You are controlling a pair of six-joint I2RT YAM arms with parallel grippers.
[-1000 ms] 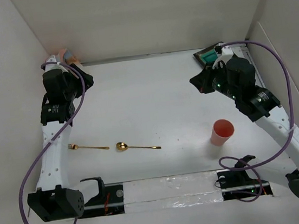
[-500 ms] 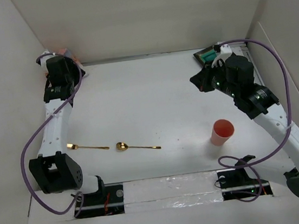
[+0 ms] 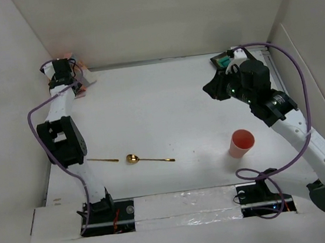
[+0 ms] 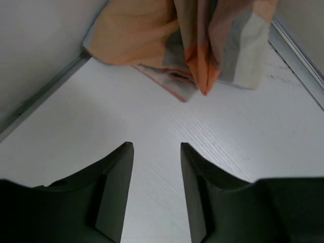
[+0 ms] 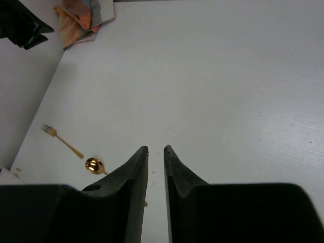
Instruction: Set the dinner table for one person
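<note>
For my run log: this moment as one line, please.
left gripper: open, empty, short of cloth mat | right gripper: slightly open, empty | spoon, fork, cup: on dinner table, untouched

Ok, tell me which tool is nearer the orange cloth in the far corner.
Left. The left tool hovers just short of the orange cloth, directly ahead of it; the right tool is across the dinner table, near the far right corner.

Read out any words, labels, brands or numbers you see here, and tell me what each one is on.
None can be read in any view. The pink cup, gold spoon, gold fork and orange-and-grey cloth carry no lettering, and the dinner table is unmarked.
</note>
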